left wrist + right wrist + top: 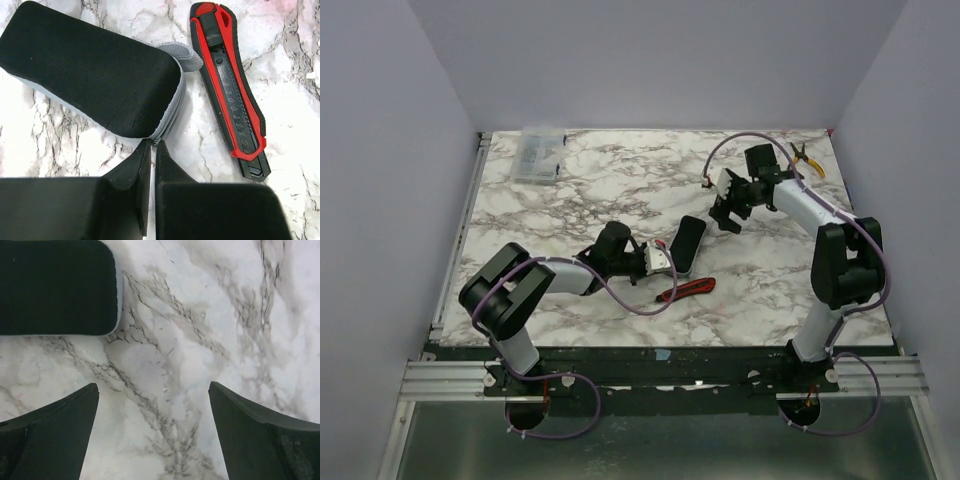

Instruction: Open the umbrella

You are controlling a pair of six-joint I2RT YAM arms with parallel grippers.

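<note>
As far as the umbrella goes: honestly can't spot one in any of my three views, no canopy, no shaft, no knob. My guess is it's tucked inside the pouch, but nothing on screen proves it
pouch (95,75): black top, grey edging, lying flat mid-worktop (570,200) between the two arms, which is probably why both are aimed at it, one per end
left fingers (131,172): closed up to a sliver, tips right against the grey seam at the pouch's near corner. Can't tell if they've nipped any fabric or are just butted up to it. Reads to me like they're there to pin or tug that end
right fingers (57,432): spread wide with nothing but bare marble between them, pouch's other end just off to one side. Looks set up for a grab, not doing one
utility knife (227,95): red and black, lying just beside the pouch, not touching as far as I can see, nobody's on it
back of the worktop: clear plastic box (538,155) in one corner, yellow-handled pliers (807,158) in the other, both well apart from the action
count: one pouch, one knife, one box, one pair of pliers, two arms, zero umbrellas visible
</note>
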